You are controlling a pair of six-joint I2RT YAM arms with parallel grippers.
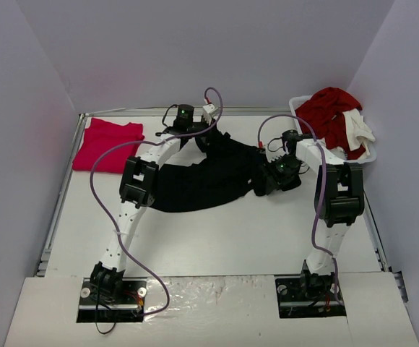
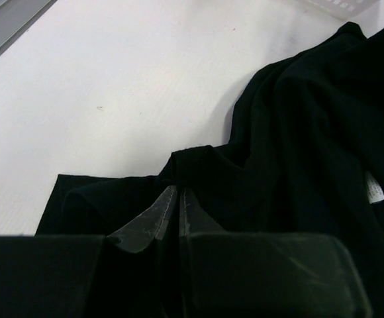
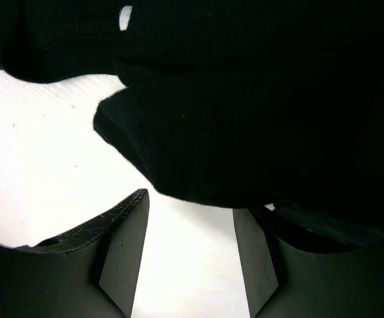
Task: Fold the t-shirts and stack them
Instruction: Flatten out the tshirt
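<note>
Left end effector [image 2: 177, 192] pinches black shirt [image 2: 298, 132] on table [image 2: 112, 79]
Jaws clenched on a fold; right end effector [image 3: 189, 202] hangs half open at the cloth's edge, gripping nothing.

White basket [image 1: 295, 103] sits beyond and right of the right fingers [image 3: 122, 252], heaped with red and white cloth [image 1: 329, 110]; white desk [image 1: 231, 238] beneath.

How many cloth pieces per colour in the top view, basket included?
Black t-shirt: 1
Pink-red t-shirt: 1
Red cloth in the basket: 1
White cloth in the basket: 1
Total: 4, as far as the basket pile shows.
</note>
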